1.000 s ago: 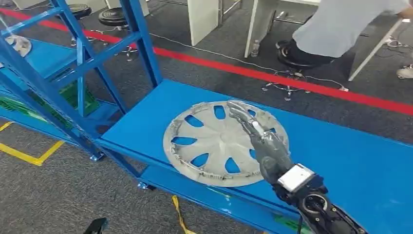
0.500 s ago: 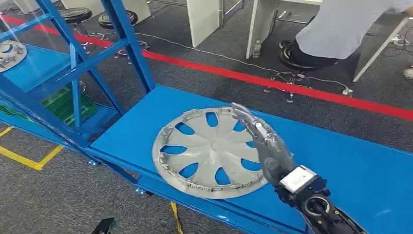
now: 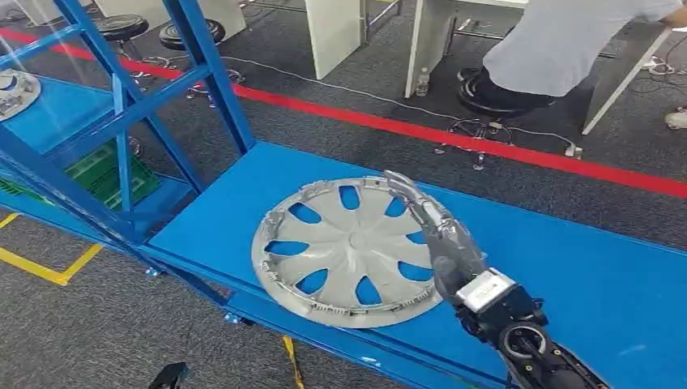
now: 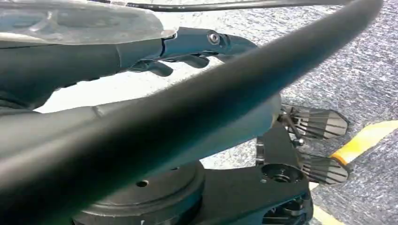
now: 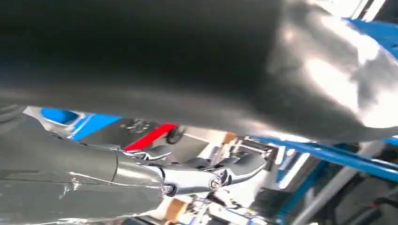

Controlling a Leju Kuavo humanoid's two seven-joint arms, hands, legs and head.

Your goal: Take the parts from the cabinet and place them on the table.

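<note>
**A:** Where is the part right now?

**B:** The silver hubcap (image 3: pixel 350 253) lies flat on the blue table (image 3: pixel 583 275), near its left end, with its near rim close to the table's near edge. It sits level and seems to rest on the surface under its own weight, so I judge the placing about complete.

**A:** Then why is the right hand (image 3: pixel 437 235) on it?

**B:** It reaches in from the near right and lies across the hubcap's right side, fingers stretched long towards the far rim. I cannot tell whether the thumb is hooked under the rim, so grip or mere rest is unclear. Lying over the rim like that looks suited to steadying a wide, shallow disc as it is set down.

**A:** And the left hand (image 4: pixel 141 51)?

**B:** In the left wrist view it hangs over grey carpet, fingers loosely curled with nothing in them.

**A:** Anything more to fetch?

**B:** Another hubcap (image 3: pixel 14 91) sits on a shelf of the blue cabinet (image 3: pixel 121 113) at the far left. A seated person (image 3: pixel 567 40) is beyond the red floor line.
</note>
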